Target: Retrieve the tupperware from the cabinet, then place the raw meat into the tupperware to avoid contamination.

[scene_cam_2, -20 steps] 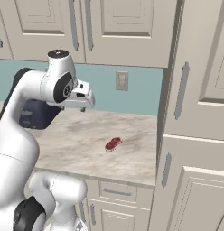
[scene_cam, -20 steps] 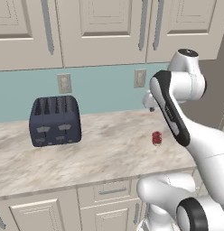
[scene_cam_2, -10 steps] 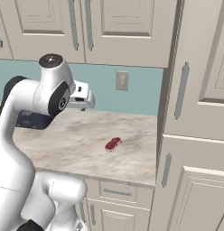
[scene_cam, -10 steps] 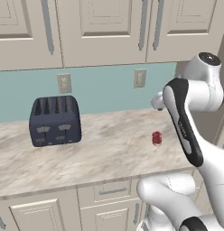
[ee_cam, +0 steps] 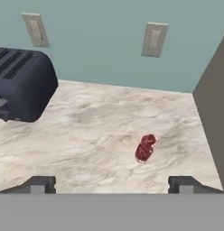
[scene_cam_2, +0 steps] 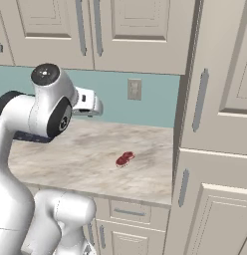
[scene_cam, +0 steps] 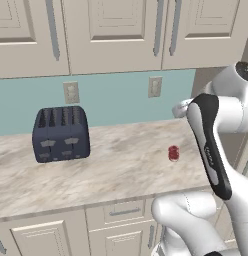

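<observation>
The counter (scene_cam: 111, 165) is a smooth marbled beige slab. The toaster (scene_cam: 61, 133) is a boxy, dark blue four-slot unit. The cabinet (scene_cam: 113, 32) has beige raised-panel doors, all closed, with long grey bar handles. The raw meat (ee_cam: 146, 147), a small lumpy red chunk, lies on the counter well right of the toaster, just beyond the end effector (ee_cam: 112, 185), toward its right fingertip. End effector jaws stand fully spread, holding and touching nothing.

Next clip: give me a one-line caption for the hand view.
Open pincer looks down on raw meat lying on the marble counter, toaster at left.
</observation>
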